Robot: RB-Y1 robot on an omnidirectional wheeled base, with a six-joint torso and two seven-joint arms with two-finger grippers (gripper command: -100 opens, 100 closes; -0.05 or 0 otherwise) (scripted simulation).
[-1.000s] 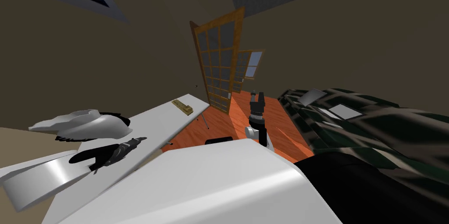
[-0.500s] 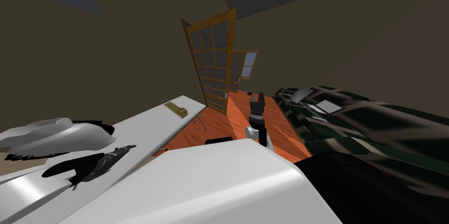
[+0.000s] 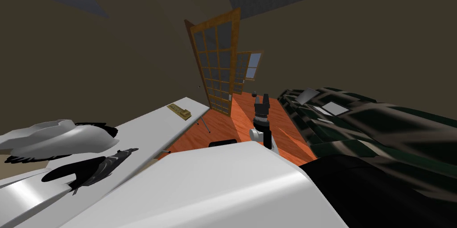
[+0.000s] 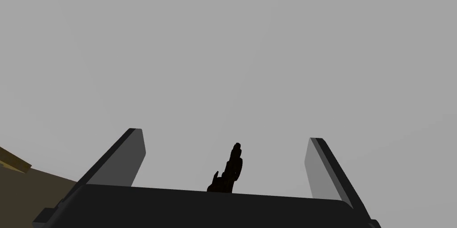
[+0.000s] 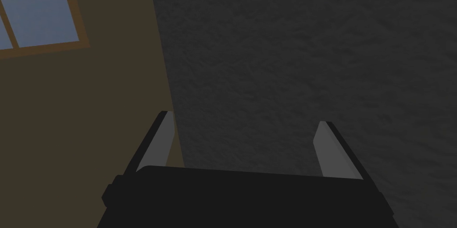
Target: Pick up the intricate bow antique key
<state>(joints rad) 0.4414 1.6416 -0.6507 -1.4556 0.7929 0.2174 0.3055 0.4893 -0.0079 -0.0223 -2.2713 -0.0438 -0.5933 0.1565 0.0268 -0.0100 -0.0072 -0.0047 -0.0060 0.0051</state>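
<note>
My left gripper point(image 4: 225, 137) is spread wide and holds nothing. A slim, jagged black key point(image 4: 231, 171) sits between its flat blades, against the smooth grey table point(image 4: 223, 51). My right gripper point(image 5: 244, 120) is also wide and empty.

L tool point(image 4: 224, 136) fingers spread wide; R tool point(image 5: 244, 118) fingers spread too, R forearm point(image 3: 266, 137) standing upright.

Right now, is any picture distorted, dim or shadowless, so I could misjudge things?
Head view: the wide lens tilts the room, so the wooden glass-paned door leans. Left wrist view: the small black key is a flat silhouette, casting no shadow on the plain grey table top. Right wrist view: dim.
</note>
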